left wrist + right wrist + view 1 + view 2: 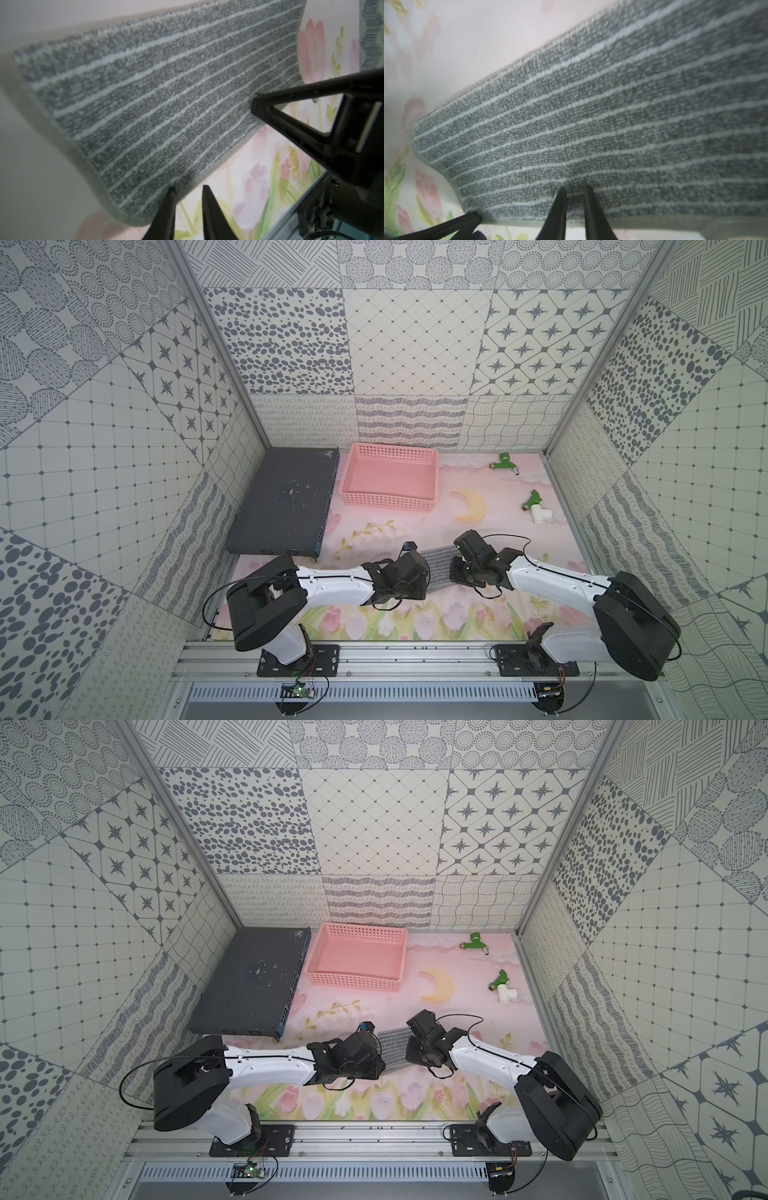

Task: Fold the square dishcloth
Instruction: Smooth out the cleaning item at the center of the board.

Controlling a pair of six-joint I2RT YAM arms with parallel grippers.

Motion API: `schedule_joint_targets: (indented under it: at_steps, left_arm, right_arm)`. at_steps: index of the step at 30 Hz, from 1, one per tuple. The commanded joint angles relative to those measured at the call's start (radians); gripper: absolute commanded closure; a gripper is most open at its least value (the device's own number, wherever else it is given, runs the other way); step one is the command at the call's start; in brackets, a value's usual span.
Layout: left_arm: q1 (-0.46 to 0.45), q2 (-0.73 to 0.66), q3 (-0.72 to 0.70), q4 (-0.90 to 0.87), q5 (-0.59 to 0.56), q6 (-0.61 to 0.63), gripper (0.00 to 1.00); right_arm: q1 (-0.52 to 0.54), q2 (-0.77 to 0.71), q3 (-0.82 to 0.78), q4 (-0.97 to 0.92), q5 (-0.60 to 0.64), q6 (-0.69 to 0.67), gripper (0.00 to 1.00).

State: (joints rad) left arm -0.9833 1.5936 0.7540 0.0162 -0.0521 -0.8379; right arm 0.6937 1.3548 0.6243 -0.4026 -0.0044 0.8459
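Note:
The square dishcloth [438, 568] is grey with thin whitish stripes and lies on the flowered mat between my two grippers in both top views [392, 1048]. My left gripper [189, 188] sits at its hemmed edge. Its jaws stand slightly apart: one fingertip [172, 190] touches the hem, and bare mat shows in the gap. My right gripper [575, 187] reaches in over the same edge. Its jaws are nearly together, opening just over the dishcloth [591, 124]. In the top views the wrists [409, 572] [467, 568] hide both sets of fingertips.
A pink basket [390, 479] stands at the back, beside a flat dark grey box [286, 506] on the left. A yellow moon shape [469, 506] and two green tap fittings [505, 462] [534, 506] lie at the back right. A metal rail [415, 655] runs along the front.

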Motion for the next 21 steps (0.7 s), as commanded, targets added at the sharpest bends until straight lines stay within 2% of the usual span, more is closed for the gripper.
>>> schedule_joint_targets:
  at_steps: [1,10,16,21]
  left_arm:
    - [0.002,0.007,-0.017,-0.046,-0.071,-0.035,0.76]
    - [0.012,-0.071,-0.079,-0.078,-0.076,-0.042,0.77]
    - [0.011,-0.148,-0.01,-0.104,-0.051,0.003,0.74]
    - [0.013,-0.176,0.049,-0.087,-0.032,0.025,0.73]
  right_arm:
    - [-0.011,0.029,-0.021,0.031,0.04,0.008,0.8]
    - [-0.078,-0.043,-0.014,0.026,0.036,-0.06,0.78]
    - [-0.106,-0.08,0.035,0.016,0.03,-0.094,0.77]
    - [-0.11,-0.05,0.098,0.01,0.056,-0.118,0.77]
